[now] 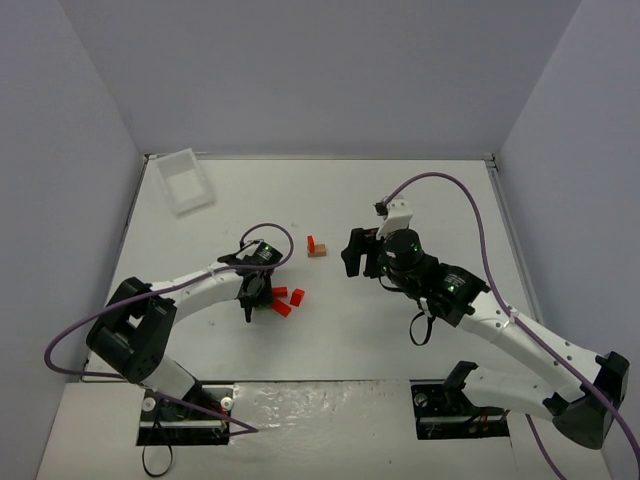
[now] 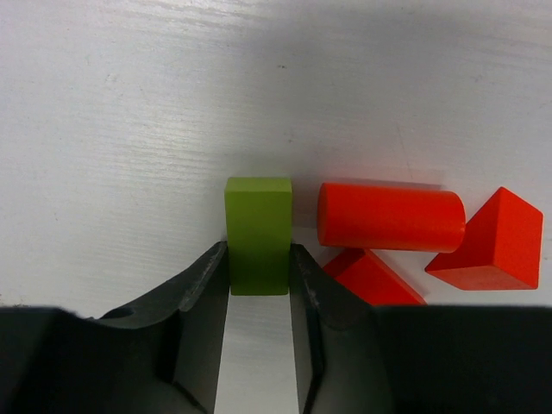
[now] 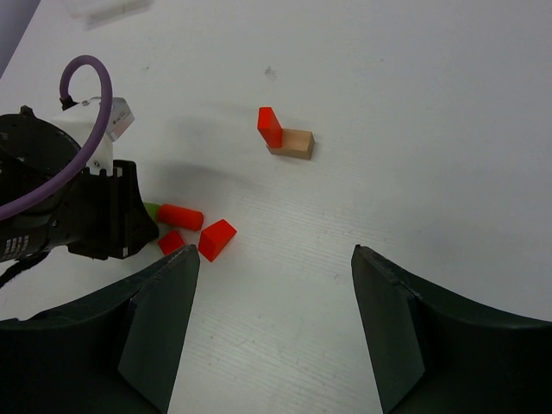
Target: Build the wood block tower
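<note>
A white counter (image 1: 420, 190) between grey walls (image 1: 300, 70) carries the wood block tower (image 1: 316, 246), just a tan base (image 3: 295, 143) with one red piece (image 3: 269, 127), near the overhead view's middle. Lower left of it the left hand (image 2: 259, 267) pinches a lime-green block (image 2: 258, 226) beside loose red pieces (image 2: 390, 217); the right hand (image 3: 274, 254) hangs spread, empty.

White table (image 1: 260, 190), pale lilac-grey walls (image 1: 320, 70) on three sides; lighting seemingly even.

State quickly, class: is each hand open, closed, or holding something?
Left hand: closed on the green block.
Right hand: open, holding nothing.
</note>
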